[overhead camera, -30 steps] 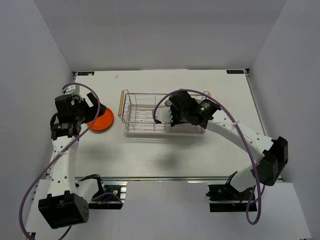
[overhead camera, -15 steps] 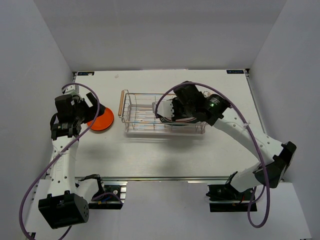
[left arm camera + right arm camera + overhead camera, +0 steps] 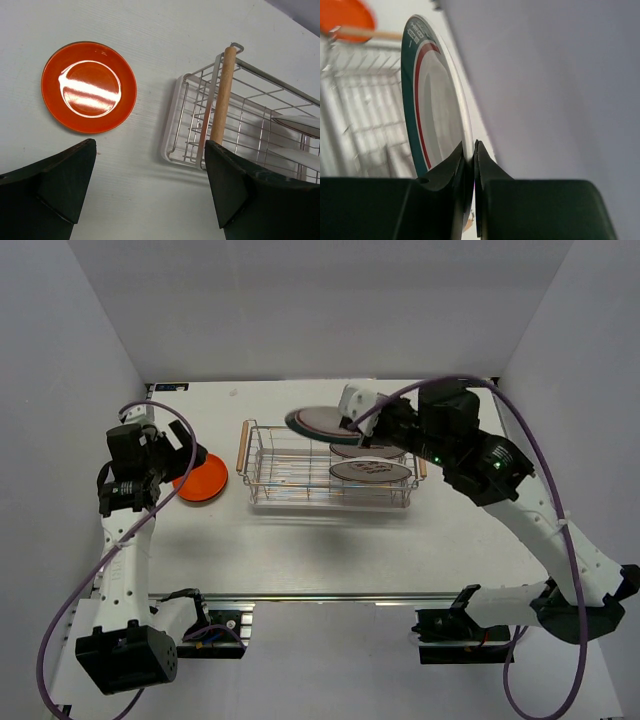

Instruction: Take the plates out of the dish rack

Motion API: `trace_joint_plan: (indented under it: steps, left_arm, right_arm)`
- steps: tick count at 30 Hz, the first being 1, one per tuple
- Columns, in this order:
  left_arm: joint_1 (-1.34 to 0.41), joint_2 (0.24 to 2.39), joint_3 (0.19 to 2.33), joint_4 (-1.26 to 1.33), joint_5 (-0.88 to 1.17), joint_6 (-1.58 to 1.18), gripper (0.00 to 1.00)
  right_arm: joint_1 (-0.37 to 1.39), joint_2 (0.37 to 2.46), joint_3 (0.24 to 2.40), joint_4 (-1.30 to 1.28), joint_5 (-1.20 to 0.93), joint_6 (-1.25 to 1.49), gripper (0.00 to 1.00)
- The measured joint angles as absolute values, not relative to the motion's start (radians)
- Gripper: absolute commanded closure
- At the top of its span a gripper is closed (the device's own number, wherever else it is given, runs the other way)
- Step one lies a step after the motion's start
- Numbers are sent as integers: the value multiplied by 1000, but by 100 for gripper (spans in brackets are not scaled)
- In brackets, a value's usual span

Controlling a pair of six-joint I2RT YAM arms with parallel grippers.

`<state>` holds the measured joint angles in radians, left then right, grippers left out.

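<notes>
White tabletop (image 3: 300, 550): right pincer (image 3: 468, 150) clamped on a striped-rim plate (image 3: 432, 110) over the dish rack (image 3: 290, 490); left pincer (image 3: 150, 147) gapes wide, orange plate (image 3: 89, 86) at the rack's nine o'clock.

Bright, even light from above fills the white enclosure, leaving soft shadows on the bench (image 3: 330, 550) beneath the rack (image 3: 290, 466). A white glare streak crosses the orange plate (image 3: 89, 87). In the right wrist view, the rack behind the striped plate (image 3: 435, 110) is blurred and washed out.
</notes>
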<state>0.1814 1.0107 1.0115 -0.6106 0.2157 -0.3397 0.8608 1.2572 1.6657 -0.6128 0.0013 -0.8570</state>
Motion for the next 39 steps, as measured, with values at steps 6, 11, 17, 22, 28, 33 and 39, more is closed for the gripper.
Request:
trace_joint_plan:
  steps: [6,11,17,22,28,33,39]
  left_arm:
    - [181,1012,1048,-609,208,-341,2]
    - [181,1019,1048,-605,216,-354,2]
    - [181,1049,1048,-594,233,-361,2]
    - [181,1059,1048,-575,262,-368,2]
    - [181,1059,1045,-549,284,-375,2]
    - [181,1059,1039,-544,297,-375,2]
    - [181,1059,1023,-533,311,-375,2]
  right_arm:
    - [753,1335,1673,-329,160,-597,100]
    - [509,1505,1724,-265,258,-335,100]
    - [88,1619,1725,-296,178,39,100]
    - [-221,1615,1607,-255,16,304,100]
    - [-355,1591,1338,-175,-182,537,100]
    - [-378,1539,1108,-153,-237,630,100]
    - [-422,1411,911,-87,-218,682,100]
